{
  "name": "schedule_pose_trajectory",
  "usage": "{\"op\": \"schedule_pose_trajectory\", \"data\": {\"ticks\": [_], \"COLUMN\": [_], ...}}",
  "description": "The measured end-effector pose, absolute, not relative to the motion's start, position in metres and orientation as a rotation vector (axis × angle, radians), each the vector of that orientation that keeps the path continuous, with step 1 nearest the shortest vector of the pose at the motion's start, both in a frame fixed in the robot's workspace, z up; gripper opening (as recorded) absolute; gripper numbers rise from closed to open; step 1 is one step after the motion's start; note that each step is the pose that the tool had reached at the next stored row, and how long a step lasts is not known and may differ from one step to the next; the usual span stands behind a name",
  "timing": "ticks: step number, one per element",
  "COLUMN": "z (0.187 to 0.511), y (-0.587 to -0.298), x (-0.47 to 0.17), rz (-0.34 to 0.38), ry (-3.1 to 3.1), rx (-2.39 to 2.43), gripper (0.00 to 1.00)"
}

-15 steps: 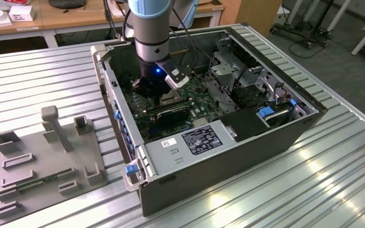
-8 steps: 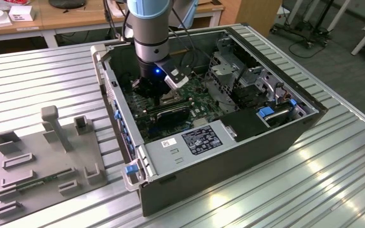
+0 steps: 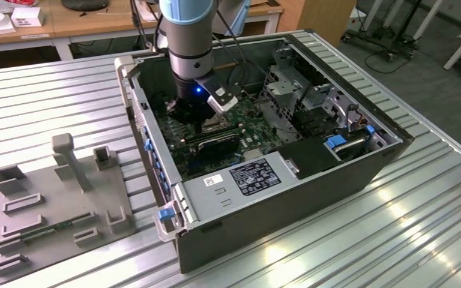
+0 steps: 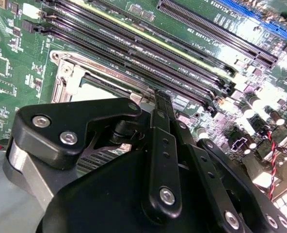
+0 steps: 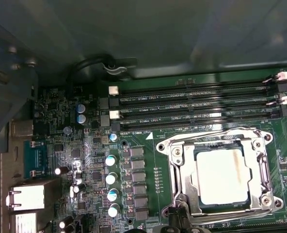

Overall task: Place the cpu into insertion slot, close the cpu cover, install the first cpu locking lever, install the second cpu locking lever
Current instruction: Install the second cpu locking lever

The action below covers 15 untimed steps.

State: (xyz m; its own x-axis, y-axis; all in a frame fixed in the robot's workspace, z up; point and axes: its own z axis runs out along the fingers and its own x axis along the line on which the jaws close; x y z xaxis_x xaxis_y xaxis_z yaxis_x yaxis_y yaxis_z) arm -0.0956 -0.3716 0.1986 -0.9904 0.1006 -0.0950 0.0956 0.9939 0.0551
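One arm reaches down into the open computer case, its gripper hanging low over the green motherboard near the case's back wall. In the first wrist view the cpu already lies flat in the insertion slot, and the cpu cover appears folded down around it, its cut-out middle leaving the pale chip bare. I judge the placing done and the cover closed or nearly so. Whether either locking lever is latched I cannot tell.

The gripper's black linkage rises in front of the socket in the second wrist view, with its tip close to the socket's rim beside the memory slots; the jaws are pressed together, with nothing between them. It probably hangs there to work the socket's edge.

Room is tight: the memory slots run right along one socket edge, capacitors line another, and the case walls hem the arm in.
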Motion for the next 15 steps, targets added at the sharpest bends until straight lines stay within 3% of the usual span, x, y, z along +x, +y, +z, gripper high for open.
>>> {"op": "schedule_pose_trajectory", "data": {"ticks": [15], "z": [0.1977], "y": [-0.3716], "x": [-0.1011], "rz": [0.078], "ry": [3.024], "rx": [0.149], "gripper": [0.11]}}
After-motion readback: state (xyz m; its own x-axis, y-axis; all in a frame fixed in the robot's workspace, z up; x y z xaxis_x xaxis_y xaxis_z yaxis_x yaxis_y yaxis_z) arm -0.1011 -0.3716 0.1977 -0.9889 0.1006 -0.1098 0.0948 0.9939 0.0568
